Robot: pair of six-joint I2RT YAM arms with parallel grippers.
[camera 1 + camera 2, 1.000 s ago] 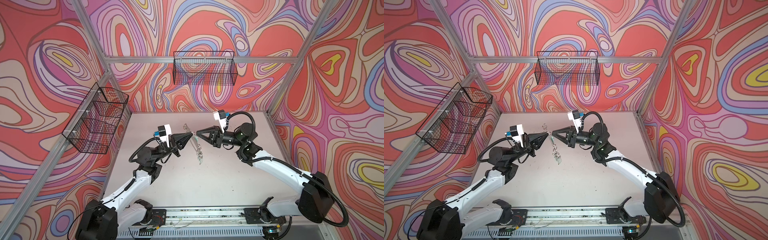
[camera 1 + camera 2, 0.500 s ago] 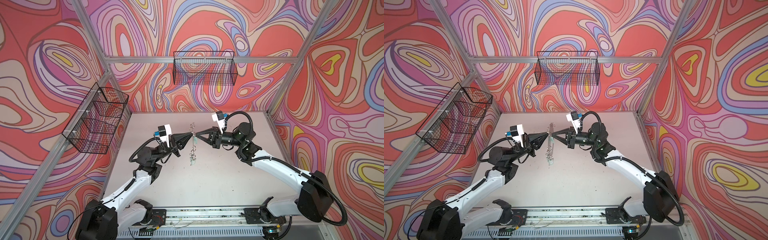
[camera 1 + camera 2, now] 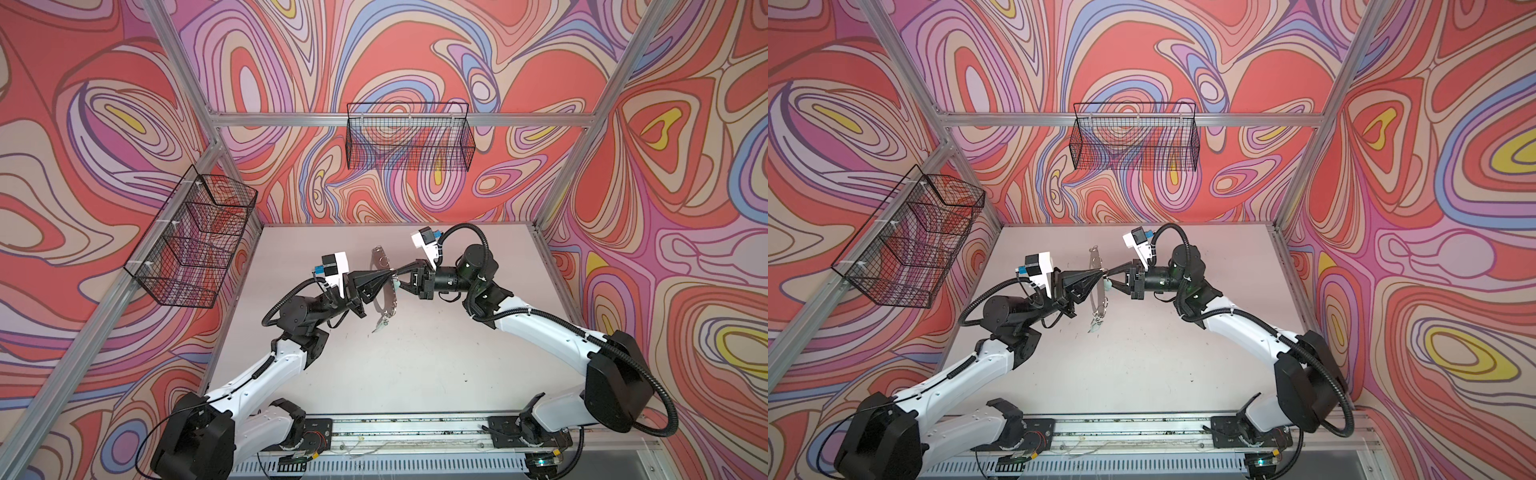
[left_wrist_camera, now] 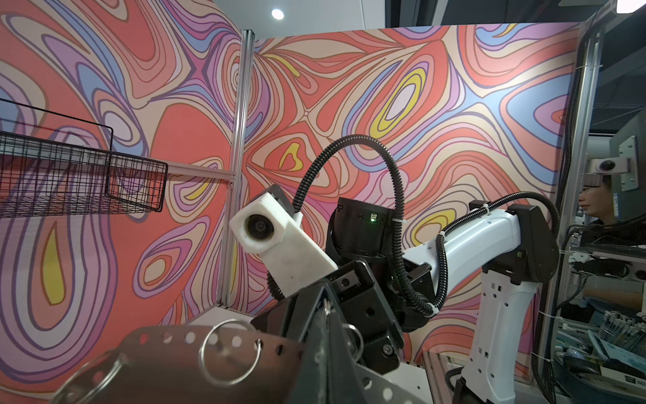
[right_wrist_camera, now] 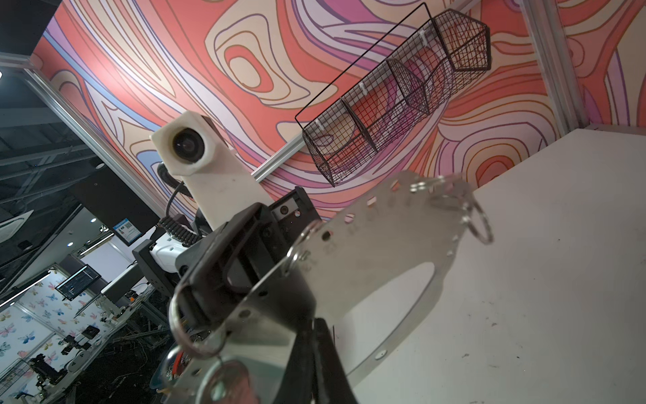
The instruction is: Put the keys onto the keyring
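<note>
The keyring (image 3: 381, 262) (image 3: 1095, 259) is a thin metal oval plate held upright above the table in both top views. My left gripper (image 3: 388, 275) (image 4: 327, 314) is shut on its rim. My right gripper (image 3: 401, 274) (image 5: 314, 325) meets it from the opposite side, shut at the edge of the plate's (image 5: 377, 238) large hole. One of the keys (image 3: 380, 326) dangles from the plate's lower end. A mint tag (image 3: 397, 285) hangs just under the right fingertips. A wire loop (image 4: 229, 351) sits on the plate's rim (image 4: 167, 353).
The pale table (image 3: 436, 353) lies below the held plate. A black wire basket (image 3: 195, 237) hangs on the left wall and another basket (image 3: 409, 137) on the back wall. The arms' mounting rail (image 3: 407, 426) runs along the front edge.
My right gripper has moved down a little at the keyring and shut there. The keyring has turned to show more of its face in the top left view. The left gripper has hardly moved.
</note>
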